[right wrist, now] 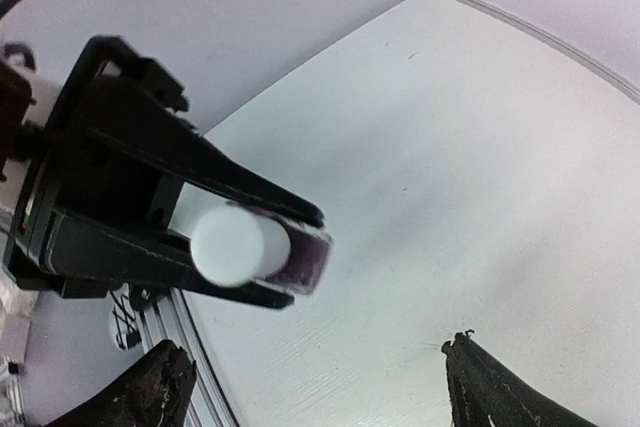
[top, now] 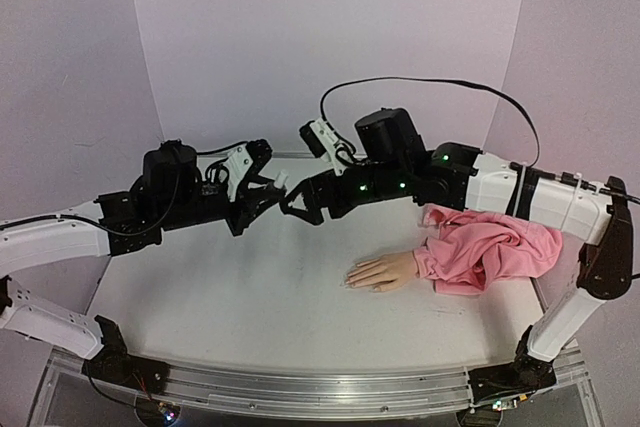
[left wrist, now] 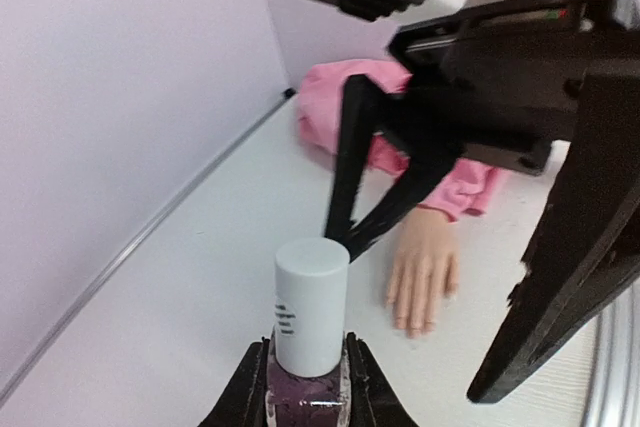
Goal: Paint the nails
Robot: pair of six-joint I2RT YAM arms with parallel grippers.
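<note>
My left gripper [top: 272,190] is shut on a small polish bottle [left wrist: 308,347] of dark purple polish with a white cap [left wrist: 311,304]; it holds it above the table, cap pointing at my right gripper. The bottle also shows in the right wrist view [right wrist: 262,247]. My right gripper [top: 300,200] is open, its fingers [left wrist: 352,172] spread just beyond the cap and not touching it. The flesh-coloured mannequin hand [top: 382,271] lies palm down on the table with a pink sleeve [top: 487,247]. Its nails [left wrist: 415,324] look pale and tiny.
The white table [top: 250,297] has lilac walls on three sides. A metal rail [top: 300,392] runs along the near edge. A black cable [top: 420,82] loops above the right arm.
</note>
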